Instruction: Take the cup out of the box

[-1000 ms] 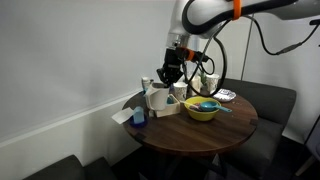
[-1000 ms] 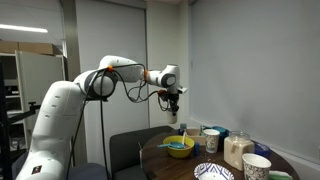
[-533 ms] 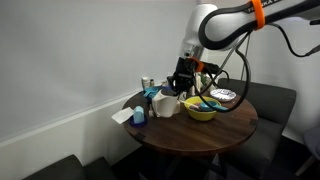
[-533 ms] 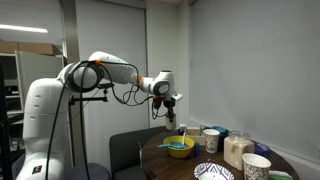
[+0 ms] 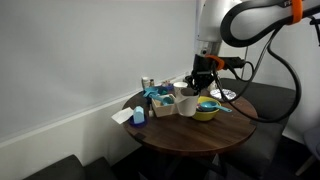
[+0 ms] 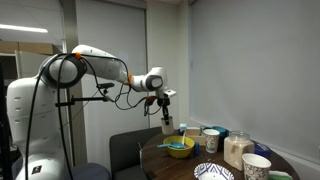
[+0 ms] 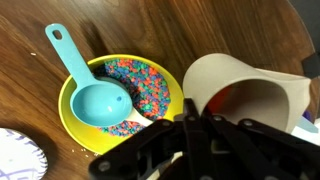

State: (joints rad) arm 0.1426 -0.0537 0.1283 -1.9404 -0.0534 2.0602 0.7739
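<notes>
Wrist view shows the yellow-green bowl point(image 7: 72, 118) with its teal scoop point(image 7: 100, 100), then the gripper point(image 7: 192, 135), jaws seemingly clamped on the rim of the cup point(image 7: 255, 95), which hangs tilted beside the bowl, clear of the box point(image 5: 165, 105). Probably light, thin-walled and smooth, it wants a gentle rim pinch

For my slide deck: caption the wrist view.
The cup, held by the gripper, beside a yellow bowl with a teal scoop in it.
</notes>
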